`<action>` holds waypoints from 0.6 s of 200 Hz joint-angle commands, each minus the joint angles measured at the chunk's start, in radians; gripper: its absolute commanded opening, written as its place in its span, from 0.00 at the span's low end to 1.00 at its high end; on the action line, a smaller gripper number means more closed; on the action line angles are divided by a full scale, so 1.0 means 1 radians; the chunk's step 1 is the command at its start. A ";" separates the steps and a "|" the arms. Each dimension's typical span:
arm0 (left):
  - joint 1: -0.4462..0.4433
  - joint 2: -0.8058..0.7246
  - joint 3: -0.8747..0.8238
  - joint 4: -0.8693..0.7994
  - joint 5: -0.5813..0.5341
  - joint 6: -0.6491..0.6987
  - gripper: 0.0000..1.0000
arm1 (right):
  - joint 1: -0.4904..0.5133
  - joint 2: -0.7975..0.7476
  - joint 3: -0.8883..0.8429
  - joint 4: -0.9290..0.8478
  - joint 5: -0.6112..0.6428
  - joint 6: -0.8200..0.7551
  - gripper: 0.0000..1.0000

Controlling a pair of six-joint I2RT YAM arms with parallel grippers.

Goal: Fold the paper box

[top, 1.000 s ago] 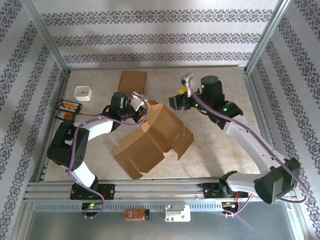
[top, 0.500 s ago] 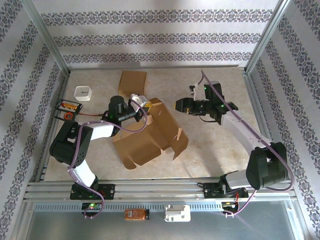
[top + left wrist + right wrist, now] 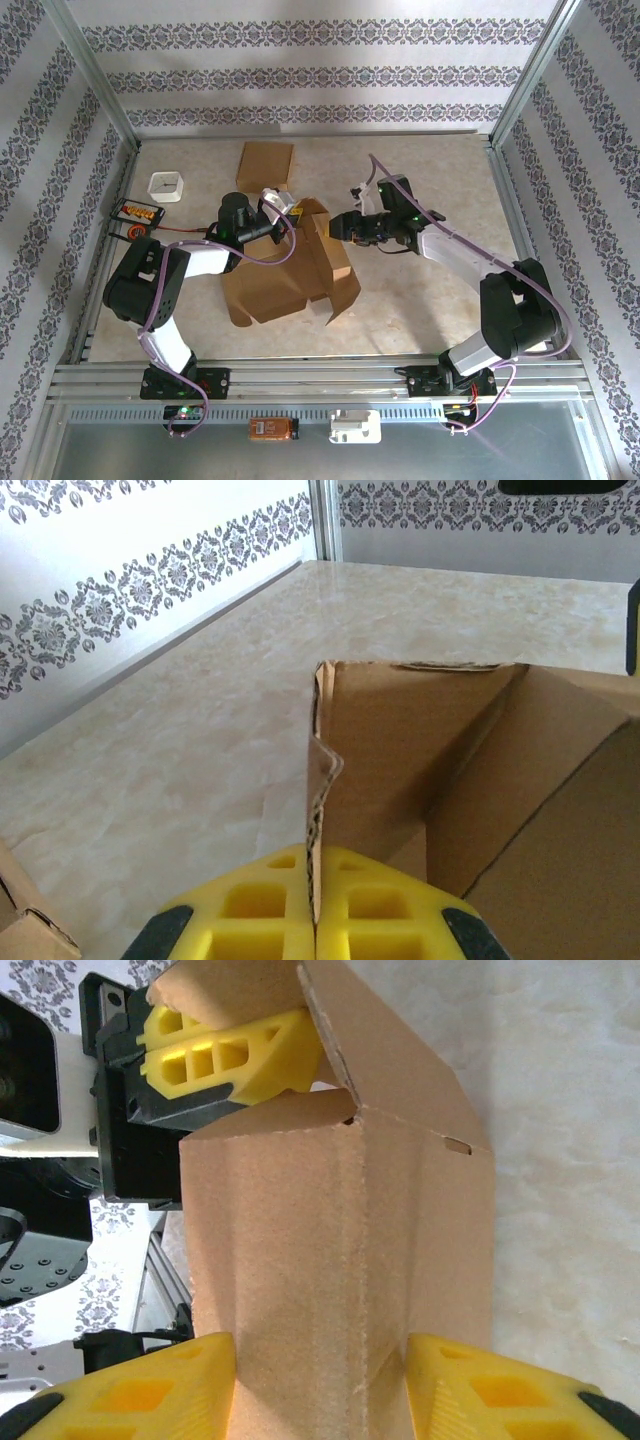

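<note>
The brown paper box stands partly folded at the table's middle, walls raised and flaps loose at its right. My left gripper is at the box's far-left corner. In the left wrist view this gripper is shut on the thin edge of a box wall. My right gripper reaches in from the right at the box's far side. In the right wrist view its yellow fingers press both sides of a folded box panel, with the left gripper behind it.
A flat cardboard piece lies at the back. A small white tub and an orange-and-black tool sit at the left edge. Metal frame posts and patterned walls bound the table. Bare table lies right of the box.
My right gripper has swung left onto the box and narrowed its jaws round a panel. The box has drawn in and stands more upright. The left gripper keeps its hold.
</note>
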 commanded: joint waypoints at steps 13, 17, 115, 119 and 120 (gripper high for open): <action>0.004 0.007 -0.010 0.089 -0.001 -0.017 0.01 | 0.011 0.005 0.002 0.003 0.063 -0.009 0.43; 0.003 0.008 -0.011 0.084 -0.005 -0.016 0.05 | 0.012 0.002 0.002 0.002 0.068 -0.009 0.42; 0.005 -0.172 -0.081 -0.034 -0.118 -0.178 0.67 | 0.039 -0.026 0.009 -0.025 0.175 -0.050 0.34; 0.006 -0.191 -0.078 -0.069 -0.129 -0.180 0.68 | 0.039 -0.026 0.012 -0.028 0.176 -0.054 0.34; 0.005 -0.195 -0.075 -0.079 -0.130 -0.181 0.68 | 0.039 -0.027 0.012 -0.029 0.177 -0.054 0.34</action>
